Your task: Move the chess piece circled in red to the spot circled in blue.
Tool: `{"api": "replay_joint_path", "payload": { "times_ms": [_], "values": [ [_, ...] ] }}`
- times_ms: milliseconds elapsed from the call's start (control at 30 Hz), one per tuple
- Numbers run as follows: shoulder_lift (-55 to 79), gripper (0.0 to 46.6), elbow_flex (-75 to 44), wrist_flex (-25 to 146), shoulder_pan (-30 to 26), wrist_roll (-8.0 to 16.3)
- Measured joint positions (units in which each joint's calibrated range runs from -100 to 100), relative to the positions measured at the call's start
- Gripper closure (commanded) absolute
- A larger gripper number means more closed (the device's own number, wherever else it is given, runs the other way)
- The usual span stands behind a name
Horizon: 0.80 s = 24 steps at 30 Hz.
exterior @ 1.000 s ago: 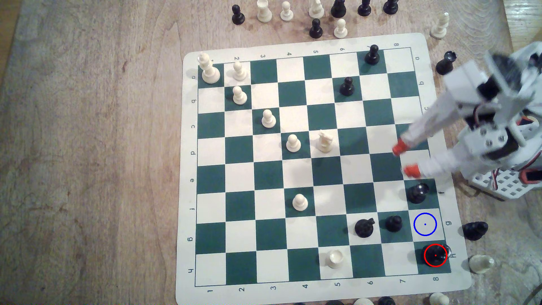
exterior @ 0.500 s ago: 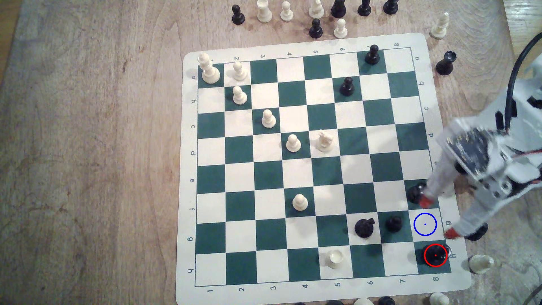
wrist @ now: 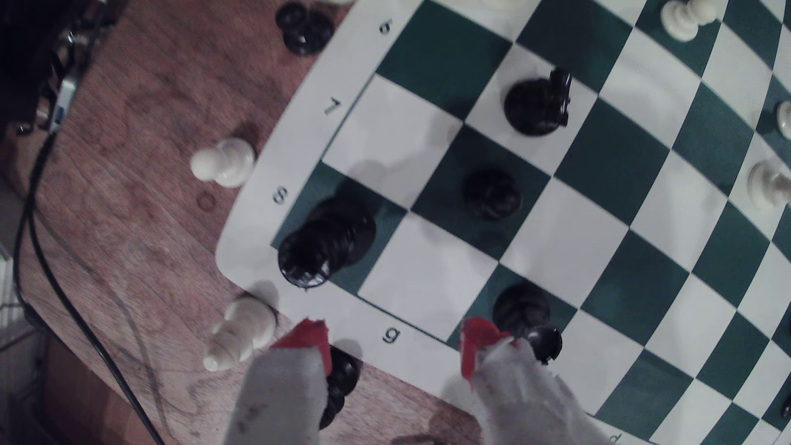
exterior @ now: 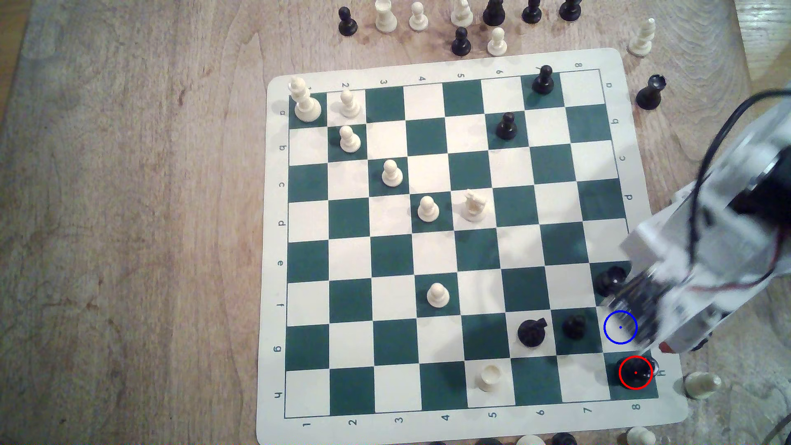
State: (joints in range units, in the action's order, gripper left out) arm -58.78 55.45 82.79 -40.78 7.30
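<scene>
The chess piece (exterior: 635, 373) is a glossy black piece on the dark green corner square, ringed in red, at the exterior view's lower right. In the wrist view this chess piece (wrist: 325, 239) stands free, a short way ahead of my gripper (wrist: 391, 342). The gripper is open, its red-tipped white fingers spread with nothing between them. The spot (exterior: 615, 327) is the cream square ringed in blue, one square up from the piece; my arm partly covers it. One red fingertip (exterior: 664, 347) shows just off the board's edge beside the spot (wrist: 428, 274).
A black piece (exterior: 608, 280) stands one square beyond the spot, close to one finger. A black pawn (exterior: 574, 326) and a black knight (exterior: 531, 333) sit beside the spot. Off the board lie a white piece (exterior: 702, 383) and a black piece (wrist: 342, 376).
My arm has swung down the exterior view along the board's right edge, from about rows d and e to over the blue-ringed square. The gripper stays open. No piece has moved.
</scene>
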Motion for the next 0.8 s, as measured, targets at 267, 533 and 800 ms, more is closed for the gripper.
{"api": "replay_joint_path", "payload": {
  "times_ms": [267, 533, 800],
  "values": [
    [5.8, 31.1, -3.5, 1.1, -0.9, 0.1],
    [6.2, 31.9, -7.3, 2.5, -5.9, 2.0],
    [11.8, 33.1, -7.4, -2.9, -7.2, 2.3]
  ]
}}
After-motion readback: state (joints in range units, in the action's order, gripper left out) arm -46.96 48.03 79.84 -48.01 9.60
